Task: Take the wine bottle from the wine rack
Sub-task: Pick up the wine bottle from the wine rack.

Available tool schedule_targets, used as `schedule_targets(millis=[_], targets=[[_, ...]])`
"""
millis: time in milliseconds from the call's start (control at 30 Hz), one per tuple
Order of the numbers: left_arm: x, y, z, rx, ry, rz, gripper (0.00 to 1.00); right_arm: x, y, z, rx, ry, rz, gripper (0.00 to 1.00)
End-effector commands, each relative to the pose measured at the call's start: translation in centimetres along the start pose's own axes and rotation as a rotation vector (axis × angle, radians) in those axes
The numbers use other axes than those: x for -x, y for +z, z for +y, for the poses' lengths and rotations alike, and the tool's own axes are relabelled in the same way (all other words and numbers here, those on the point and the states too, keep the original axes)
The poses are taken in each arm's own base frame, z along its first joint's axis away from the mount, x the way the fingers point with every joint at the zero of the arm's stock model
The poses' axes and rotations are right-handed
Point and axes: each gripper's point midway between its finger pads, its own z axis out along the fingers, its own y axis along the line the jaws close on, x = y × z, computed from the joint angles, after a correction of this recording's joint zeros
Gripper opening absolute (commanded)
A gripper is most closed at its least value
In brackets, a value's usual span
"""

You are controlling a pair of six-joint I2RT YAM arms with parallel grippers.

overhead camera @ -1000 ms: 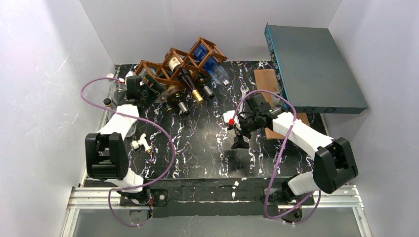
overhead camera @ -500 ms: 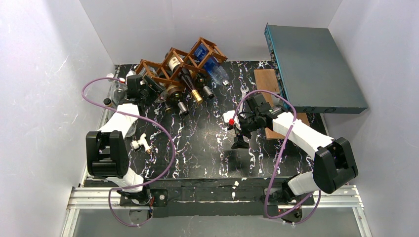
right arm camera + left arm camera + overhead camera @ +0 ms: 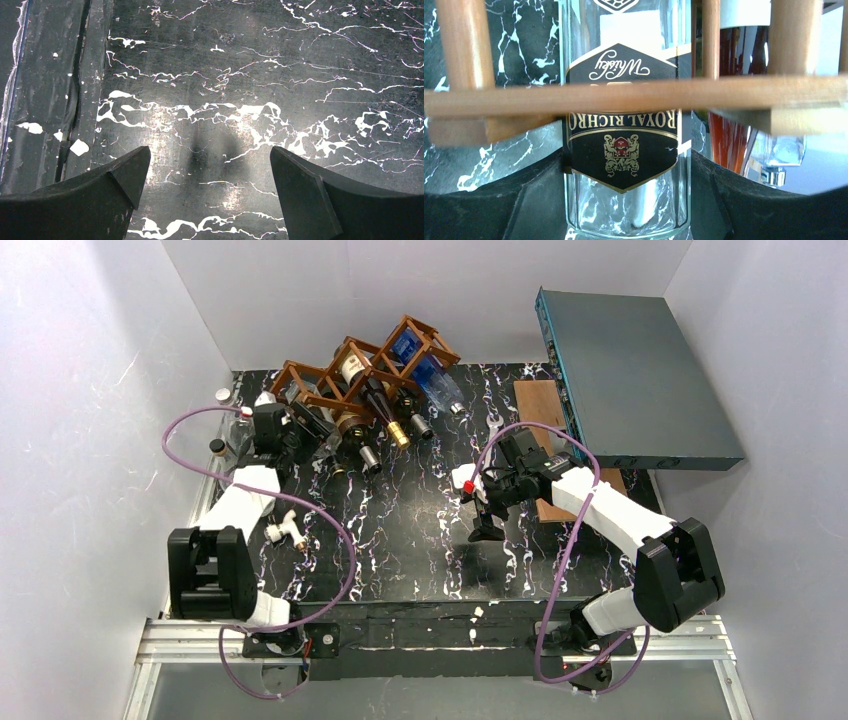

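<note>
Fingers [image 3: 499, 200] of the left gripper [image 3: 285, 430] are clamped partway shut on both sides of the clear wine bottle [image 3: 624, 150]. It lies in the left end of the wine rack [image 3: 355, 370], with a wooden bar across its black label! The rack hugs the far left of the black marbled table [image 3: 250, 75], near the white back wall [image 3: 450, 290], with bare tabletop in front of it. Over that middle stretch the right gripper [image 3: 210, 155] hangs with jaws spread wide on nothing, while a grey box [image 3: 640, 370] crowds the right edge.
</note>
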Motion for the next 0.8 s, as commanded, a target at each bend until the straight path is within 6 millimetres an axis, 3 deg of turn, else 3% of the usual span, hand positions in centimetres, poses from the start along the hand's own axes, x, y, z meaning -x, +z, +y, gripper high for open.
schedule_targets(millis=[0, 433, 767], targets=[[0.8, -3.2, -1.1, -0.057, 0.04, -0.047, 0.0, 0.0, -0.3, 0.3, 0.006, -0.006, -0.006, 1.0], [-0.4, -6.0, -1.1, -0.114, 0.099, -0.054, 0.0, 0.2, -0.4, 0.3, 0.004, -0.011, -0.01, 1.0], [0.2, -9.2, -1.6, -0.159, 0.196, -0.133, 0.0, 0.2, -0.4, 0.4, 0.006, -0.011, -0.011, 1.0]])
